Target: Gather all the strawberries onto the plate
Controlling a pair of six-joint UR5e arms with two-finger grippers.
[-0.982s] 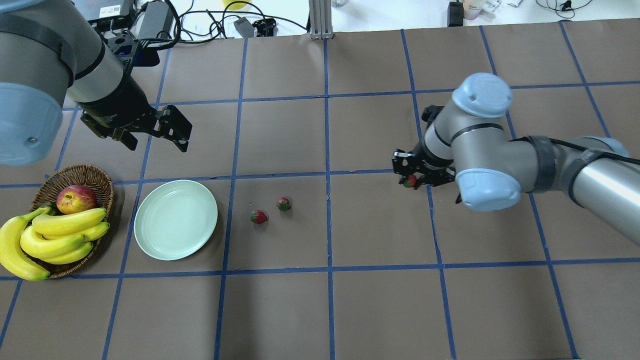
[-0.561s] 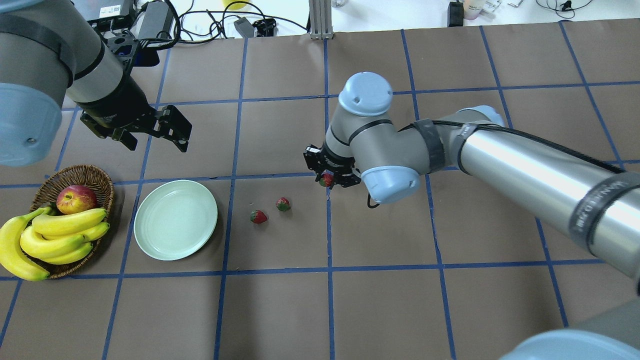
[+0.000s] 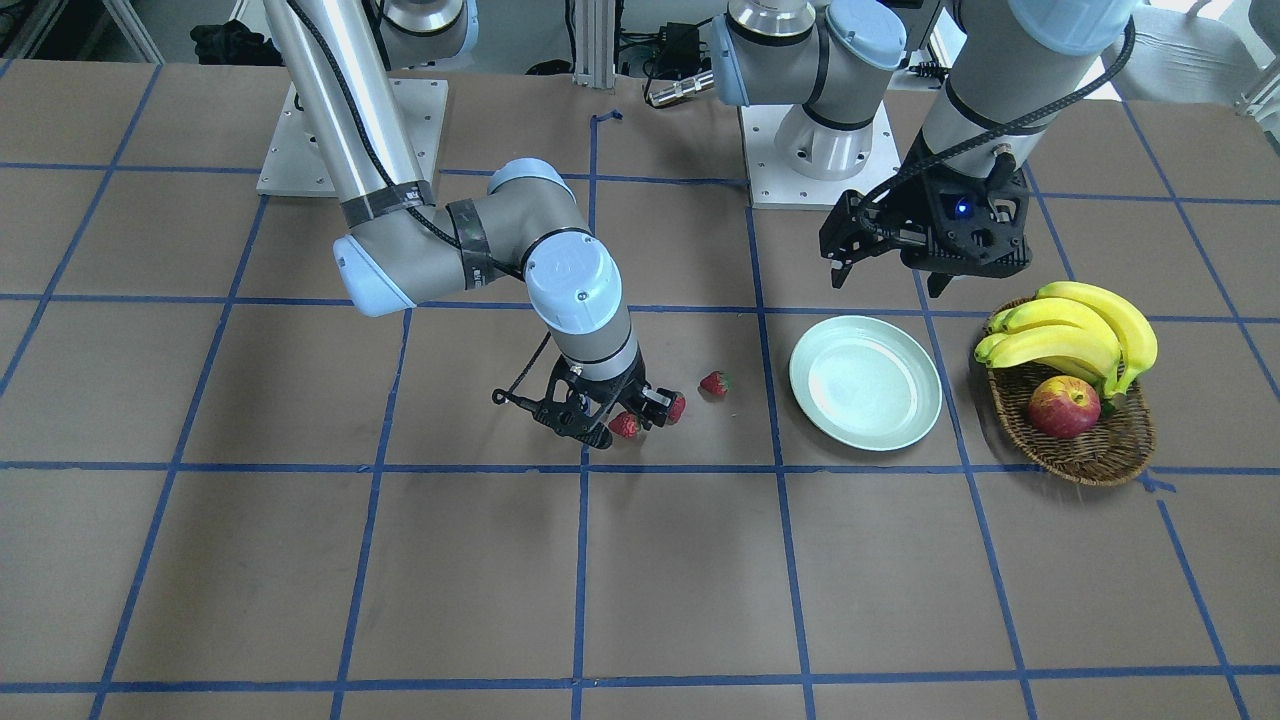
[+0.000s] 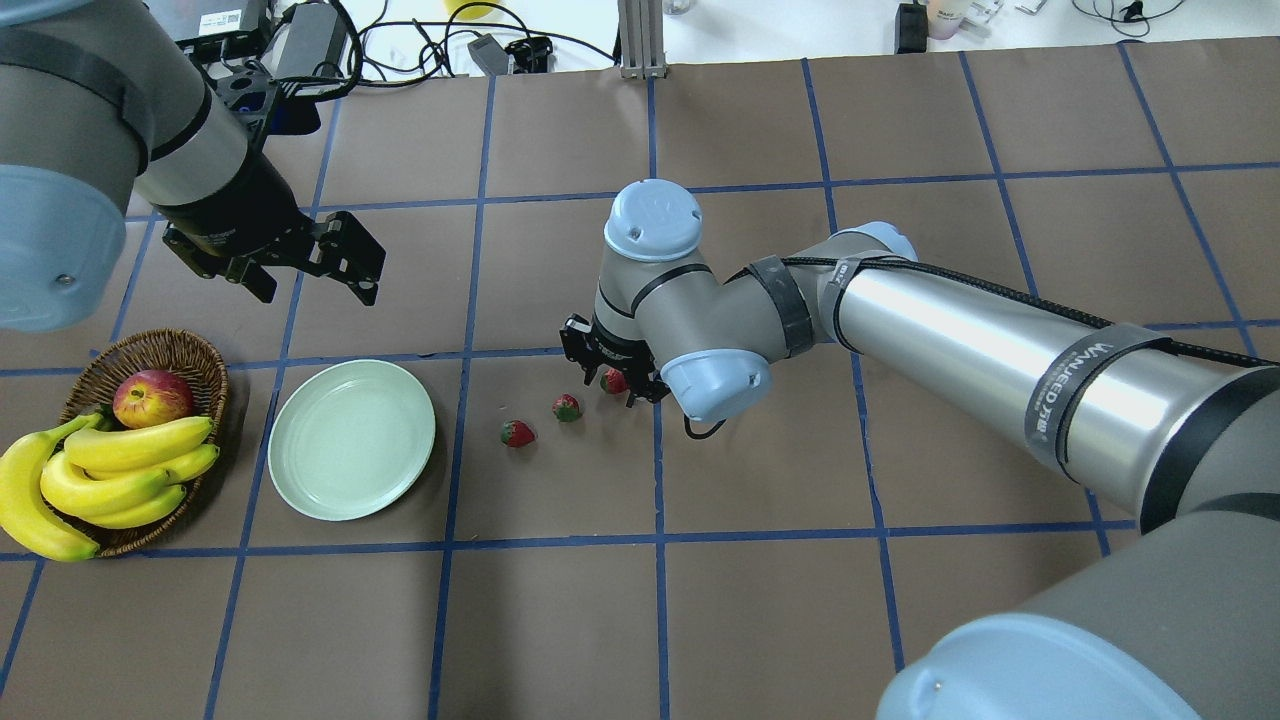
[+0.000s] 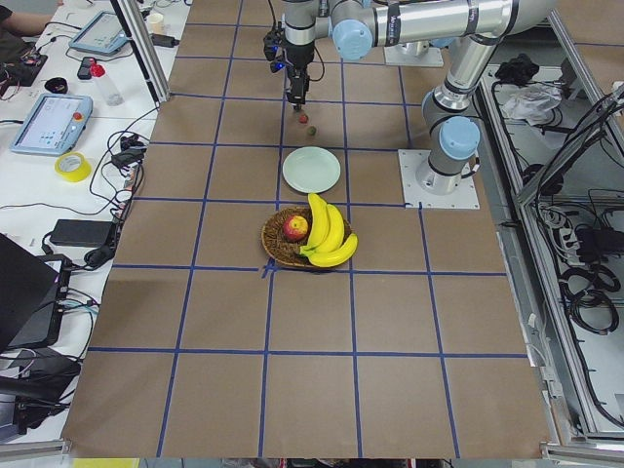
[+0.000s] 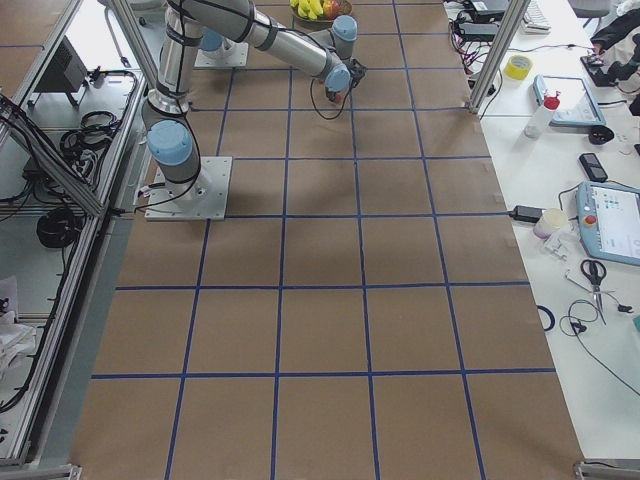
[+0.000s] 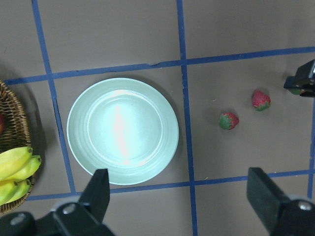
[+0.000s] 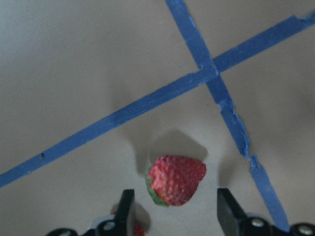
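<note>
Strawberries (image 4: 517, 433) lie in a short slanting row on the table (image 4: 760, 620), and none is in the plate (image 4: 300, 490) yet. The end strawberry (image 8: 174, 179), at the robot's right end of the row, sits between the fingers of the right hand (image 4: 610, 378). The right wrist view shows a sliver of gap on each side of it, so I judge that hand parted and gripping nothing, low over the fruit. The other two rest just beside it toward the plate, a little apart from each other. The left hand (image 4: 372, 275) hangs wide open and empty above the table near the plate

What the next move turns on: the plate lies to the robot's left of the whole row, and the row points roughly at it. The right hand is nearer the fruit and the left hand is nearer the plate. Only bare table shows between the closest strawberry and the plate's rim, so that way looks free. Beyond the plate stands the wicker basket (image 4: 215, 385) with bananas (image 4: 130, 450) and an apple (image 4: 152, 397), close to the rim, so overshooting is the likely risk
</note>
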